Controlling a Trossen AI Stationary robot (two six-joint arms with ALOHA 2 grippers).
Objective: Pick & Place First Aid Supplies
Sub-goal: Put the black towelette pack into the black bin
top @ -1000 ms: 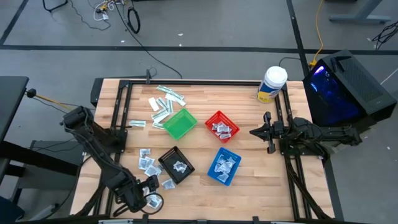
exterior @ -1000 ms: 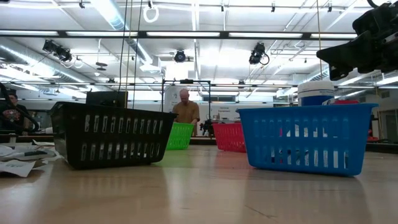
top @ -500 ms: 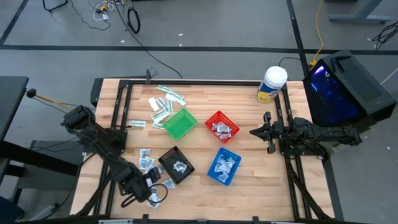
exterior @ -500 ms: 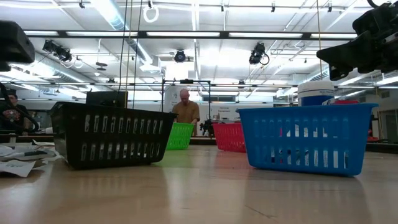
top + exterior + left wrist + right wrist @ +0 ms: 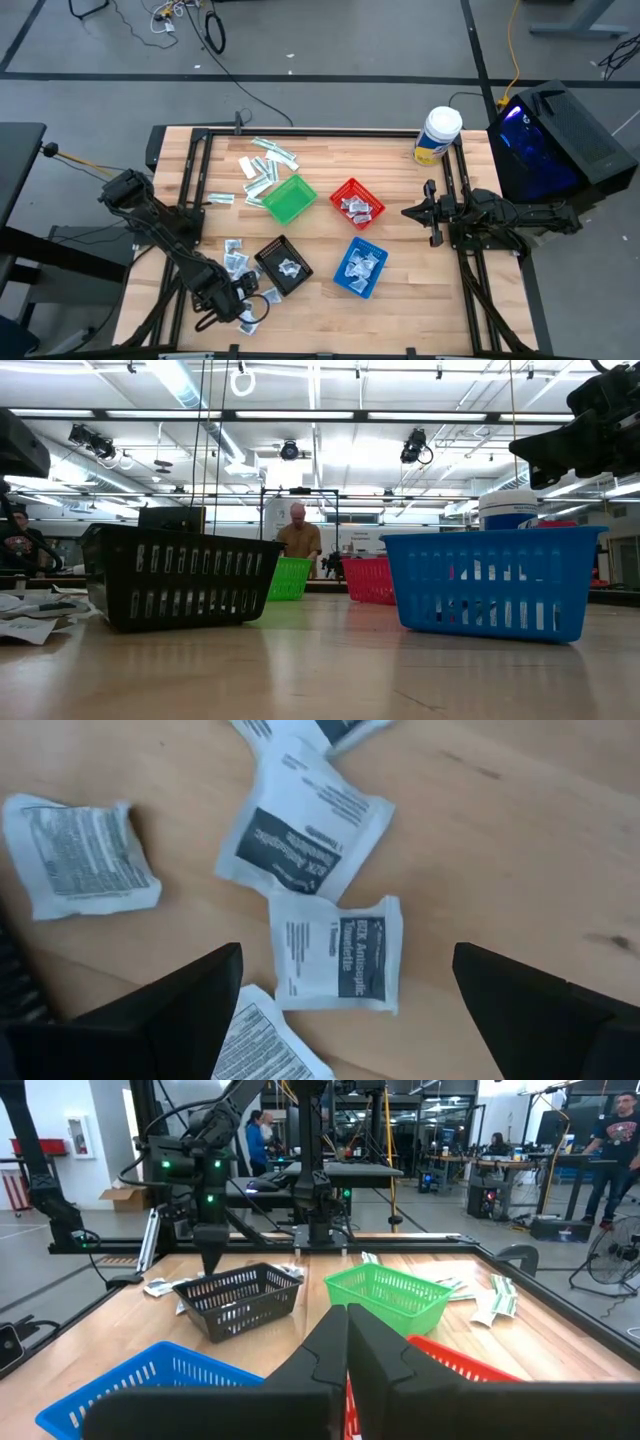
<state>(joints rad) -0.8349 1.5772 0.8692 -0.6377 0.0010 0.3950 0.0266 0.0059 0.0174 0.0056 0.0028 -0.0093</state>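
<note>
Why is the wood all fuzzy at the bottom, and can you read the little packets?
In the low view, the nearest table is too close, so it blurs. In the left wrist view, the sachet between the left gripper fingers is sharper, with dark label print showing.

Overhead looking straight down, low level across table, both show black basket (image 5: 283, 266) (image 5: 178, 575), left edge perhaps cropped

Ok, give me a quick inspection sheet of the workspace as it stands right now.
Surface: wooden table, dark frame rails along its sides.
Job's things: sachets loose near the black basket; strips by the green basket; packets also in the red basket and blue basket.
Clutter: white-lidded tub at the far edge.
Grippers: left gripper open above a sachet; right gripper shut, parked at the right side.
Cables: on the floor beyond the table.
Surroundings: people at benches in the room behind.
</note>
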